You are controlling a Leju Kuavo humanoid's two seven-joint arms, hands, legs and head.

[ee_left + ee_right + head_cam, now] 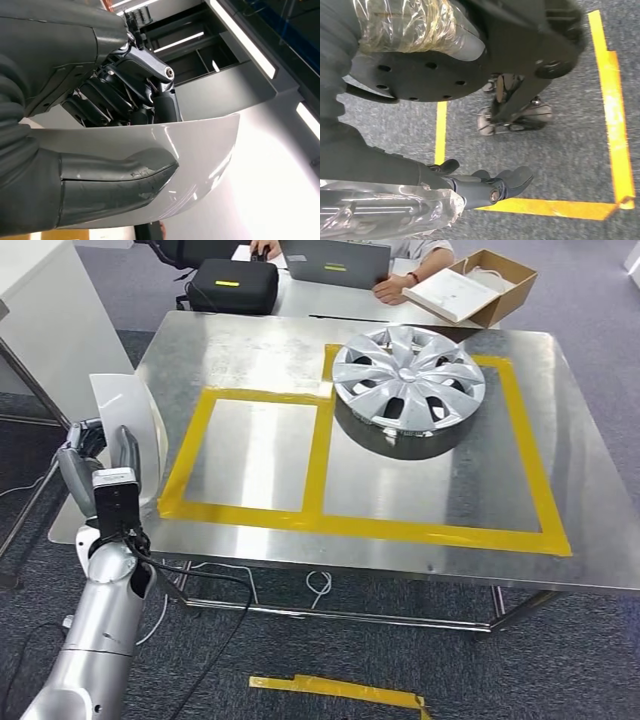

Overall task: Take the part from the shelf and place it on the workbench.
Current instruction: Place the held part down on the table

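Head view: white curved part [136, 430] pinched thumb-vs-fingers in left hand [98, 455] just off workbench [249, 350] left edge, pre-placement; right hand [486, 187] hangs, holding nothing, fingers loosely extended.

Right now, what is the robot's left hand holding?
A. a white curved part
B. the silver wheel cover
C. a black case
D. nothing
A. The left hand grips a white curved part at the table's left edge, its thumb pressed on the part; the wheel cover lies on the table.
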